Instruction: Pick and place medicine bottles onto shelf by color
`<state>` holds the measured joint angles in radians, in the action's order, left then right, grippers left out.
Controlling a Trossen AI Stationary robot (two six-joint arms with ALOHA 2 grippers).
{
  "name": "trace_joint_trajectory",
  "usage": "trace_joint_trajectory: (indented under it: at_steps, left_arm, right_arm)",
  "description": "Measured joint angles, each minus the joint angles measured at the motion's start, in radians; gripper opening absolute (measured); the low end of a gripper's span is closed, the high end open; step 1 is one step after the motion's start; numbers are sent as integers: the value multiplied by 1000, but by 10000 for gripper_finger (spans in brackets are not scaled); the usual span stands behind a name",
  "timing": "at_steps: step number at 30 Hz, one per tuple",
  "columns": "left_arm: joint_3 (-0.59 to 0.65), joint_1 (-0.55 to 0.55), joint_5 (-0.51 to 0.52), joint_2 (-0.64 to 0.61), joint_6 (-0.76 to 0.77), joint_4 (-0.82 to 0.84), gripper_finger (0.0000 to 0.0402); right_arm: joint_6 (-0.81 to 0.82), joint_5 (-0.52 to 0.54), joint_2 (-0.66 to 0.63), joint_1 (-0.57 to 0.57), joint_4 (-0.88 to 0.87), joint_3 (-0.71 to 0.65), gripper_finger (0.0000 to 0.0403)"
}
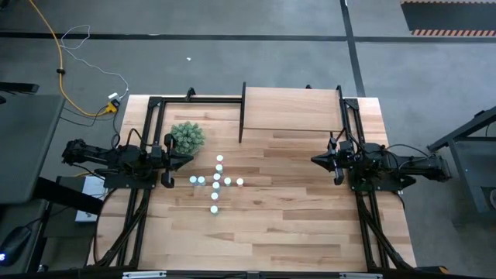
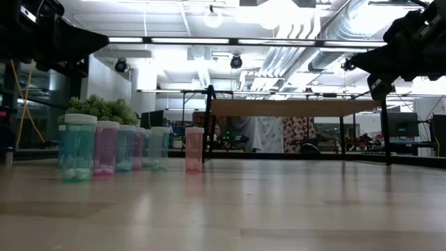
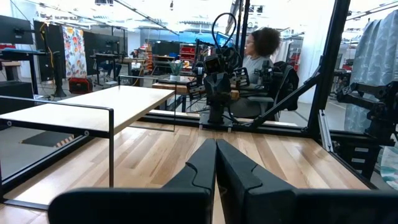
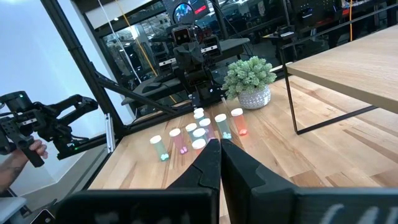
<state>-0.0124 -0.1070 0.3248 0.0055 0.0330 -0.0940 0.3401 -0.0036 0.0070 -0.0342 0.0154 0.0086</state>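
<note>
From overhead you see the whole layout. The left tool point(image 1: 184, 161) hangs at the worktop's point(image 1: 294, 232) left side, just beside the plant point(image 1: 187, 136). The right tool point(image 1: 318, 160) hangs at the right side, pointing inward. The bottles point(image 1: 216, 183) stand clustered between the two tools, nearer the left one, and show as small white caps. The shelf point(image 1: 291, 109) stands at the far edge of the worktop, with no bottles on it.

The level view adds what the overhead view hides: bottle colour. You can make out teal and pink bodies point(image 2: 104, 148) in a row under white caps, with one pink bottle point(image 2: 194, 149) at the right end. The plant point(image 2: 103, 108) rises behind them. The shelf board point(image 2: 296, 108) appears edge-on, raised on black supports.

The wrist views settle the tools' state. In the left wrist view, the left tool's fingers point(image 3: 205, 165) meet at the tips and hold nothing; beyond them lie the shelf point(image 3: 93, 106), the right arm point(image 3: 217, 81) and a seated person point(image 3: 258, 53). In the right wrist view, the right tool's fingers point(image 4: 208, 163) are likewise pressed together and empty. Past them you see the bottles point(image 4: 199, 132), the plant point(image 4: 250, 79) in a white pot, and a corner of the shelf point(image 4: 354, 62).
</note>
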Motion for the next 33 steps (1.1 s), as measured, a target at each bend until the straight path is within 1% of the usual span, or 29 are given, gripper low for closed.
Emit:
trace_joint_trajectory:
  at_steps: [11, 13, 16, 18, 20, 21, 22, 24, 27, 29, 33]
  left_arm:
    - [0, 0, 0, 0, 0, 0, 1]
    - [0, 0, 0, 0, 0, 0, 1]
    - [0, 0, 0, 0, 0, 0, 1]
    - [0, 0, 0, 0, -2, 0, 1]
    - [0, 0, 0, 0, -14, -1, 1]
    - [0, 0, 0, 0, -21, -3, 1]
    - [0, 0, 0, 0, -28, -9, 1]
    - [0, 0, 0, 0, -45, -20, 1]
    - [0, 0, 0, 0, -71, -34, 1]
    - [0, 0, 0, 0, -79, -38, 1]
    - [0, 0, 0, 0, -73, -38, 1]
  right_arm:
    - [0, 0, 0, 0, 7, 0, 0]
    - [0, 22, 0, 0, 32, 0, 0]
    - [6, 99, 0, 0, 126, 0, 0]
    - [-15, 107, 5, 0, 246, 0, 0]
    - [-64, 76, 21, 0, 400, 0, 0]
    - [-95, 49, 37, 0, 472, 2, 0]
    - [-123, 27, 54, 0, 509, 11, 0]
    - [-171, 12, 100, 0, 543, 52, 0]
    - [-233, 69, 194, 0, 534, 125, 2]
    - [-258, 115, 267, 0, 490, 171, 10]
    - [-262, 214, 419, 0, 414, 243, 45]
